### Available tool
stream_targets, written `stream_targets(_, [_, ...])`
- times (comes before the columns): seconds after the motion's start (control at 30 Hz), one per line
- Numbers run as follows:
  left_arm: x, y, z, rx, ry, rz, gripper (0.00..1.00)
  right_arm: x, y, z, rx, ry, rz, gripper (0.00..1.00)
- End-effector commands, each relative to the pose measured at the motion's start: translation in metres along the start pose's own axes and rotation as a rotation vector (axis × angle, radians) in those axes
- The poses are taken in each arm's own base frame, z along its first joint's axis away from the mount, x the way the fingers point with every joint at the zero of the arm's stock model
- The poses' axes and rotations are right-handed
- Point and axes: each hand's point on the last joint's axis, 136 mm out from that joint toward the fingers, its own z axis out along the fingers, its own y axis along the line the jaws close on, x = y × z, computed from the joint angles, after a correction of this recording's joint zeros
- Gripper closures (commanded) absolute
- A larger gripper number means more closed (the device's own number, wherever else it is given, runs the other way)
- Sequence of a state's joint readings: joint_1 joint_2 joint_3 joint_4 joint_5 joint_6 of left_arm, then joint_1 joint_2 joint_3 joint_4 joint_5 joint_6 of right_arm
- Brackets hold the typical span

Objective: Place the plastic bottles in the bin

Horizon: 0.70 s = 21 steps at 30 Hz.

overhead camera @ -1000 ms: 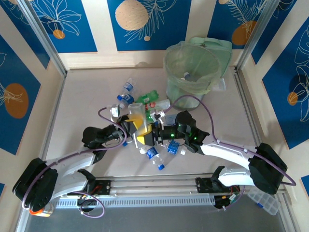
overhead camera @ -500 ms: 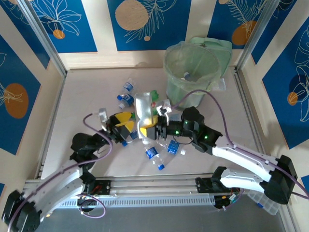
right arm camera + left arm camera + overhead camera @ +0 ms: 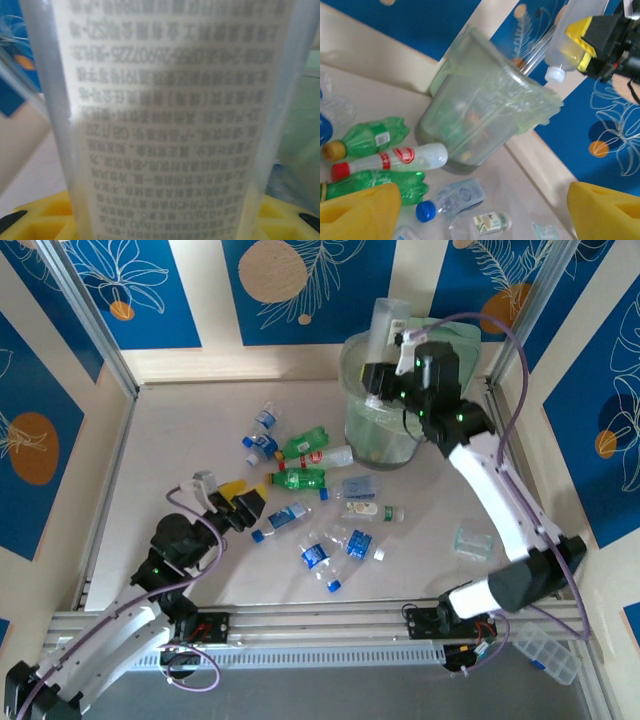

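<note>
Right gripper [image 3: 384, 372] was pinching a clear bottle [image 3: 386, 325] across its body, yellow pads [image 3: 42, 220] pressed against its sides. The bottle hung roughly upright, white cap [image 3: 555, 75] pointing down, above the bin [image 3: 372, 436] at the far right of the table. In the top view it sat over the far-left part of the rim rather than mid-mouth, and I couldn't tell whether a straight drop would clear the edge. My read: shift it toward the centre of the bag-lined mouth, lower a little, then let go, so it doesn't clip the rim and bounce out. Left gripper [image 3: 236, 502] was spread wide and empty, near left, well above the table. It faced the scattered bottles: green bottles [image 3: 304, 444], a white bottle [image 3: 415, 156] with a red cap, and blue-capped clear bottles [image 3: 316, 558], all lying on the table outside the bin.
</note>
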<state>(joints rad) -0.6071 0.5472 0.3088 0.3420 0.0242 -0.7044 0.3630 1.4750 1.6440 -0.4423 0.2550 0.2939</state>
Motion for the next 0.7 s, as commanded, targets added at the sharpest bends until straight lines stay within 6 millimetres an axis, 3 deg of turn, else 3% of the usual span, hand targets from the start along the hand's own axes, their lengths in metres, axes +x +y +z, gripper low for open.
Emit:
stream_targets(0.0, [-0.004,-0.004,0.002,0.0,-0.003,0.01,0.15,0.016,-0.033,0.014,0.108,0.139,-0.029,0.65])
stream_targets(0.23, [-0.002,-0.002,0.004,-0.005,0.002,0.01,0.15,0.036,-0.07,0.043,0.214,0.305,-0.063,0.64])
stream_targets(0.67, [0.0,0.001,0.005,-0.023,0.012,0.008,0.15,0.105,-0.077,0.081,0.224,0.649,-0.116,0.61])
